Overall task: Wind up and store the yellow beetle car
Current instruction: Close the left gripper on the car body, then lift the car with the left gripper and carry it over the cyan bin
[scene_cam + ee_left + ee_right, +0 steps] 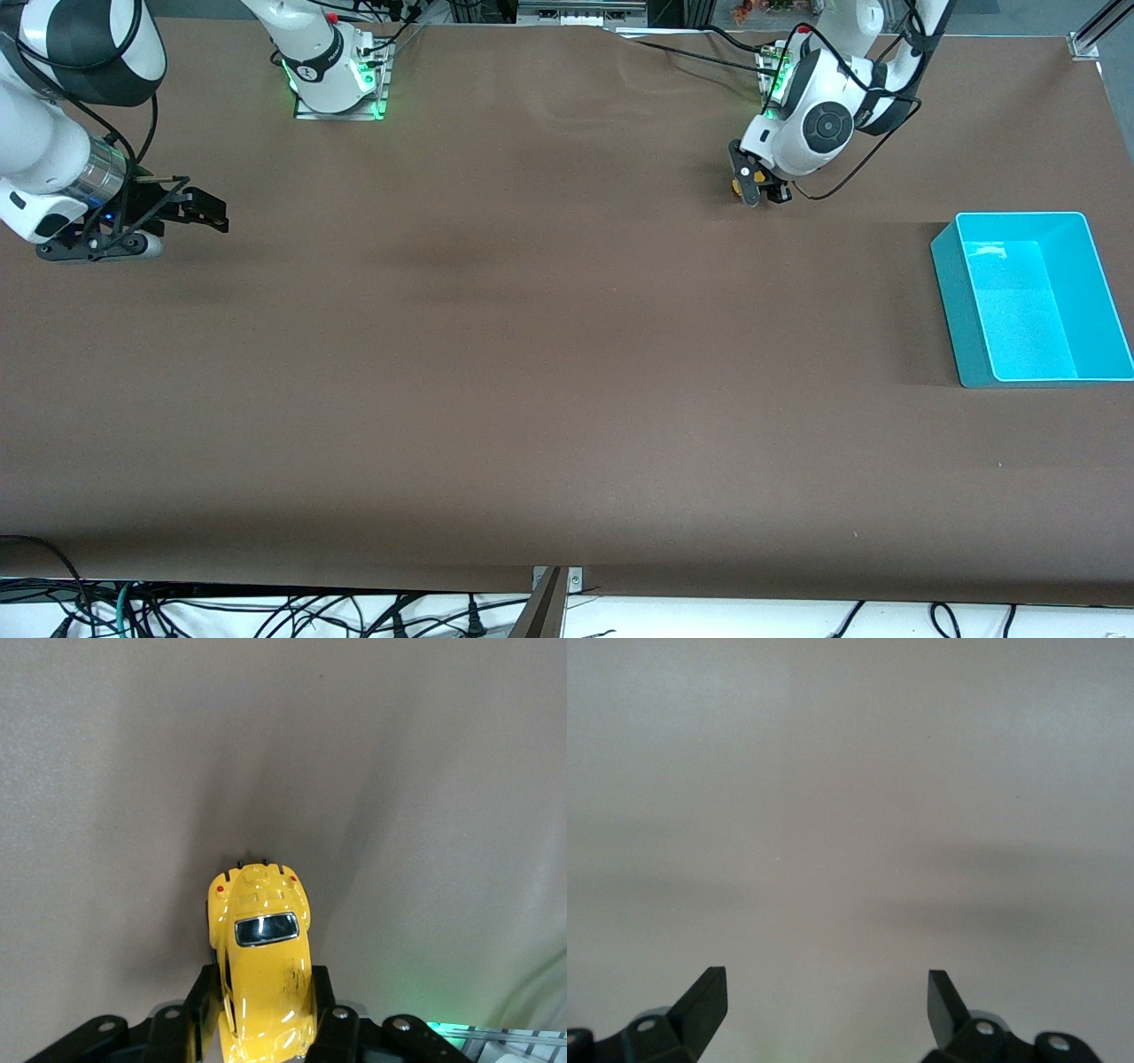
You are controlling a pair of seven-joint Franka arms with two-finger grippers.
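The yellow beetle car (264, 966) is clamped between the black fingers of my left gripper (263, 1010), its rounded body and dark window pointing away from the wrist. In the front view the left gripper (757, 188) sits low at the table near the left arm's base, with a bit of the yellow car (735, 185) showing at its fingers. My right gripper (208, 213) is open and empty over the table at the right arm's end; its wrist view shows both fingertips (709, 992) wide apart over bare table.
A turquoise bin (1036, 354) stands at the left arm's end of the table, nearer to the front camera than the left gripper. The brown table (532, 354) spreads between the arms. Cables hang below the front edge.
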